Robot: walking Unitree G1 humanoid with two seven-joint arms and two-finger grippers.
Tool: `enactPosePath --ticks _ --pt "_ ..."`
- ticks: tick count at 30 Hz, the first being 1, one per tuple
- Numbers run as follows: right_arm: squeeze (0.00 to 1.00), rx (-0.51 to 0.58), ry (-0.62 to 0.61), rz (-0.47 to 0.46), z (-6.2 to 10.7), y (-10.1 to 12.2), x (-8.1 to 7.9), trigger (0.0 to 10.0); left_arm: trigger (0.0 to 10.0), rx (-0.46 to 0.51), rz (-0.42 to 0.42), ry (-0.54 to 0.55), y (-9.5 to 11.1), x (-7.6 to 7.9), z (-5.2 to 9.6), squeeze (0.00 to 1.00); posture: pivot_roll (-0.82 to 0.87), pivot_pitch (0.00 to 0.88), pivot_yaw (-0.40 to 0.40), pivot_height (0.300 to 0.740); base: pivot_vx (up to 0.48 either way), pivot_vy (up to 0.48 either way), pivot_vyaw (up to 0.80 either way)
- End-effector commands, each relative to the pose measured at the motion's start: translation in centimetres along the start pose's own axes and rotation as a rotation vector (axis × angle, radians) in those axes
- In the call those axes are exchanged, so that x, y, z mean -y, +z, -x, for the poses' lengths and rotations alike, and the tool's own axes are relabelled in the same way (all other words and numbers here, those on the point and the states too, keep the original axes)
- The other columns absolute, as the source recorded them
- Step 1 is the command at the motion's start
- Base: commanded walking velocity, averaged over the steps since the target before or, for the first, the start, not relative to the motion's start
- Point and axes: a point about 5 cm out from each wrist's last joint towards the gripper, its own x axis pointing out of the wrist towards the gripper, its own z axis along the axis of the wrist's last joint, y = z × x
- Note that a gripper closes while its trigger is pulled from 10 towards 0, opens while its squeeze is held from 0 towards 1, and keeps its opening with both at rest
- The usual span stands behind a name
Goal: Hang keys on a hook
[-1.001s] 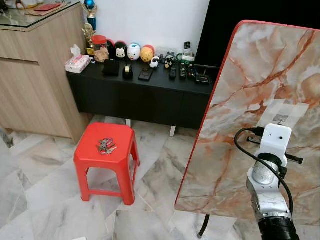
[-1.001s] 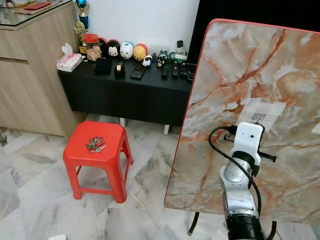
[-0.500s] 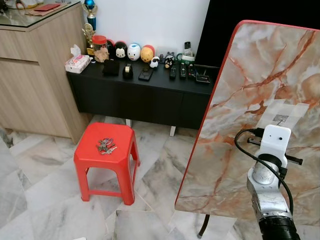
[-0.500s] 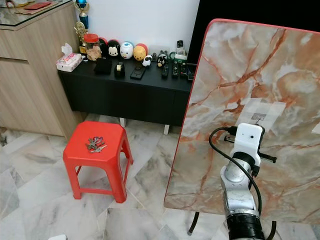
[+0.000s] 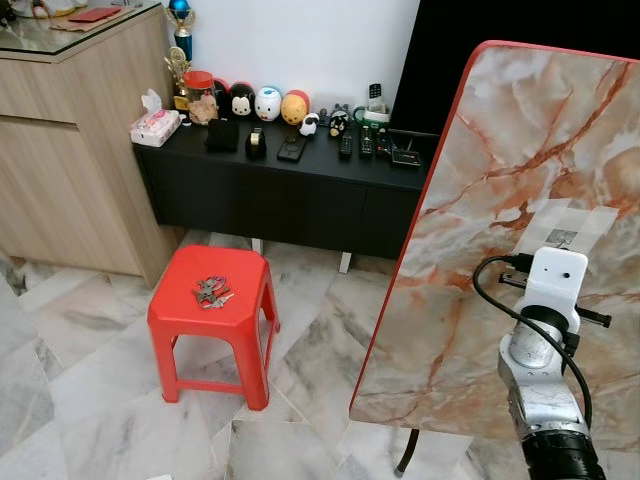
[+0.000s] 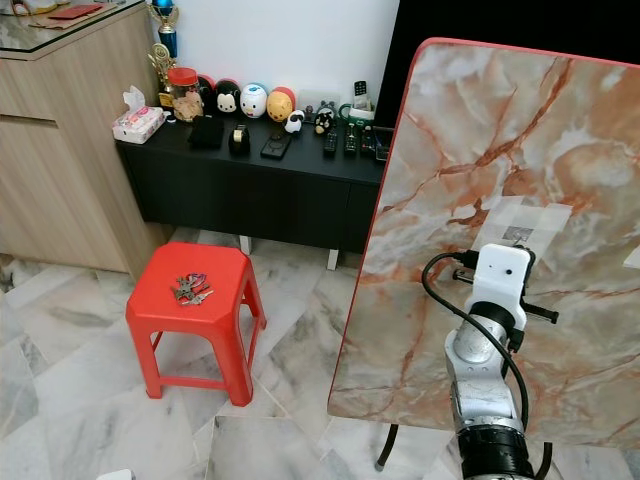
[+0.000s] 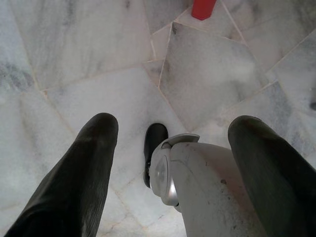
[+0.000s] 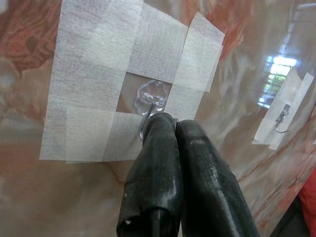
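A bunch of keys (image 5: 212, 291) lies on top of a red plastic stool (image 5: 170, 312) on the floor to my left. My right arm is raised against a tilted marble-patterned board (image 5: 520, 150), and its white wrist camera (image 5: 555, 285) covers the fingers from the head views. In the right wrist view the right gripper (image 8: 174, 121) is shut with nothing in it. Its tips touch the wire of a clear hook (image 8: 148, 101), which white tape (image 8: 89, 74) holds to the board. The left gripper (image 7: 173, 123) hangs open above the floor.
A second taped hook (image 8: 282, 118) sits further along the board. A black sideboard (image 5: 290, 190) with figurines and remotes stands against the far wall, and a wooden cabinet (image 5: 70, 150) stands at the left. Marble floor tiles surround the stool. A stool leg (image 7: 203, 7) shows beyond the left gripper.
The right arm has shifted slightly to the right along the board. The keys and the stool have not moved.
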Motion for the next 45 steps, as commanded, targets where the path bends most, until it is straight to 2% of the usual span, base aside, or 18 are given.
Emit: enactPosePath --ticks 1,9,20,33,43,45 --pt "0.0 0.0 -0.014 -0.003 -0.6 0.2 0.4 10.0 10.0 -0.032 -0.006 -0.005 -0.7 0.2 0.2 0.0 -0.02 0.0 -0.129 0.74 0.0 0.0 0.0" --pt "0.0 0.02 0.016 0.048 -0.7 0.3 0.2 10.0 10.0 -0.037 -0.006 -0.004 -0.8 0.2 0.2 0.0 -0.02 0.0 -0.129 0.74 0.0 0.0 0.0" --pt "0.0 0.012 0.047 0.05 -0.6 0.2 -0.4 10.0 10.0 -0.036 -0.008 -0.008 -0.8 0.2 0.2 0.0 -0.02 0.0 -0.129 0.74 0.0 0.0 0.0" --pt "0.0 -0.011 0.071 0.119 -0.5 -0.4 -0.6 10.0 10.0 -0.036 -0.012 -0.014 -0.7 0.3 0.1 0.0 -0.02 0.0 -0.125 0.74 0.0 0.0 0.0" --pt "0.0 -0.02 0.082 0.112 -0.4 -0.4 -0.7 10.0 10.0 -0.033 -0.013 -0.015 -0.6 0.4 0.1 0.0 -0.02 0.0 -0.124 0.74 0.0 0.0 0.0" --pt "0.49 -0.015 0.092 0.099 -0.3 -0.4 -0.9 10.0 10.0 -0.032 -0.013 -0.014 -0.6 0.4 0.1 0.0 -0.03 0.0 -0.125 0.74 0.0 0.0 0.0"
